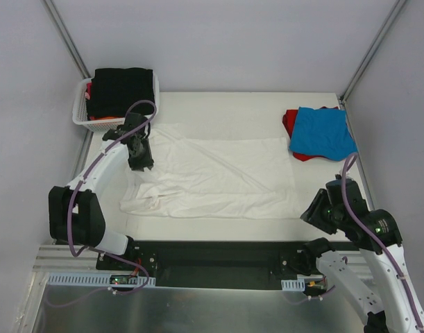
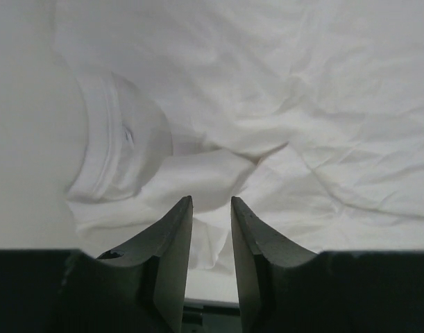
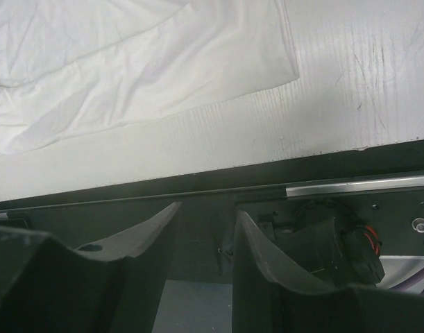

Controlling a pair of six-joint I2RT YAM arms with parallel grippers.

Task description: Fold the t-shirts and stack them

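While flat on table [image 1: 232,104], white t-shirt [image 1: 218,180]

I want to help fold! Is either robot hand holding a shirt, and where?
Nothing is held. The left gripper is open just above the white t-shirt, with no cloth in it; the right gripper is open and empty too.

The white t-shirt [image 1: 212,177] was plain, on an equally white tabletop [image 1: 225,104]. The blue t-shirt [image 1: 325,132] was bright and solid, the red t-shirt [image 1: 288,122] plain. The black t-shirt [image 1: 121,89] filled a white lattice basket [image 1: 80,112].
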